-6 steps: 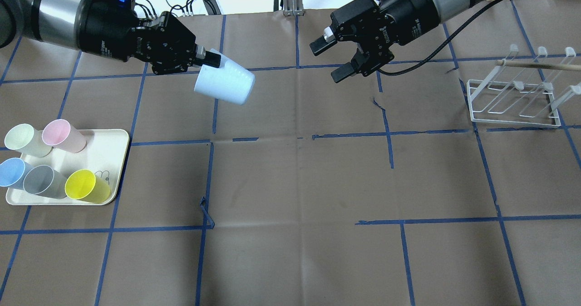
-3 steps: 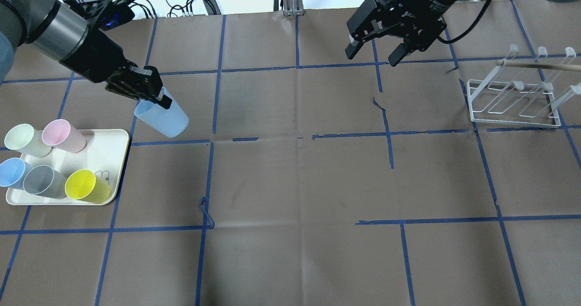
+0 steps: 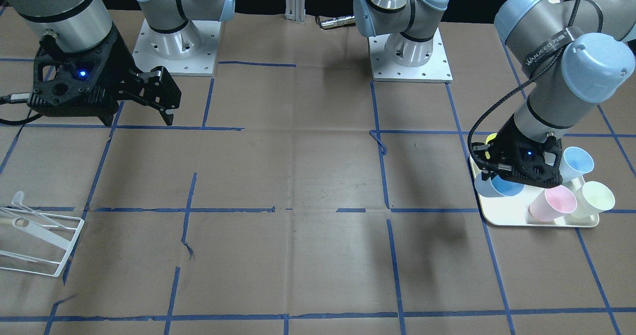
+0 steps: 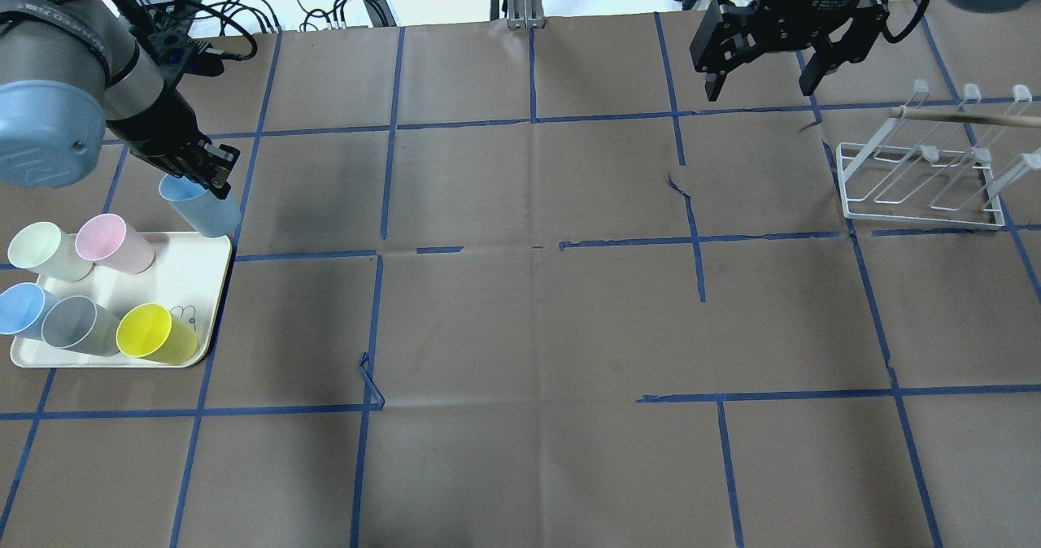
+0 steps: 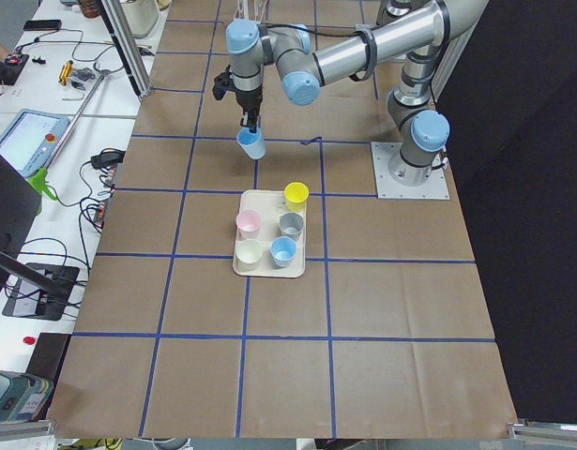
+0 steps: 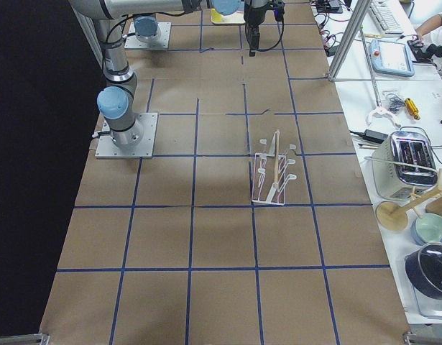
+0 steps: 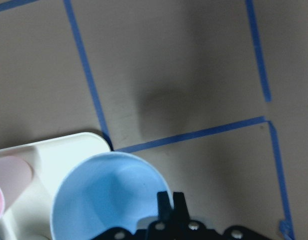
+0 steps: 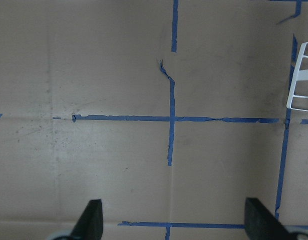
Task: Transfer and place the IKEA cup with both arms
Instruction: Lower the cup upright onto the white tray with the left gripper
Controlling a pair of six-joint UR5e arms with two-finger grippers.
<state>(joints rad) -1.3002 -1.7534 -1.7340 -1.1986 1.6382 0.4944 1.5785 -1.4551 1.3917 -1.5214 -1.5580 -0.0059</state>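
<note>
I'm looking at the brown paper-covered table (image 4: 529, 328) gridded with blue tape. The silver-grey left arm (image 4: 81, 68) reaches down toward the table's left end, and the right arm (image 3: 64, 12) hangs over the far side near the white wire rack (image 4: 919, 190). The right gripper (image 4: 758, 93) is spread wide and holds nothing.

A cream rectangular plastic tray (image 4: 213, 288) carries five tumblers: pale green, pink, blue, grey and yellow.

The IKEA cup (image 4: 199, 206) is a small pale-blue plastic tumbler, tapered and handle-less. It is plain outside and a deeper blue inside (image 7: 103, 195). It hangs upright, mouth up, at the tray's far corner nearest the table's middle, apparently raised off the table.

The left gripper (image 4: 213, 184) is clenched on its rim, one finger inside the wall and one outside. In the left wrist view the fingertips (image 7: 166, 202) sit nearly together.
</note>
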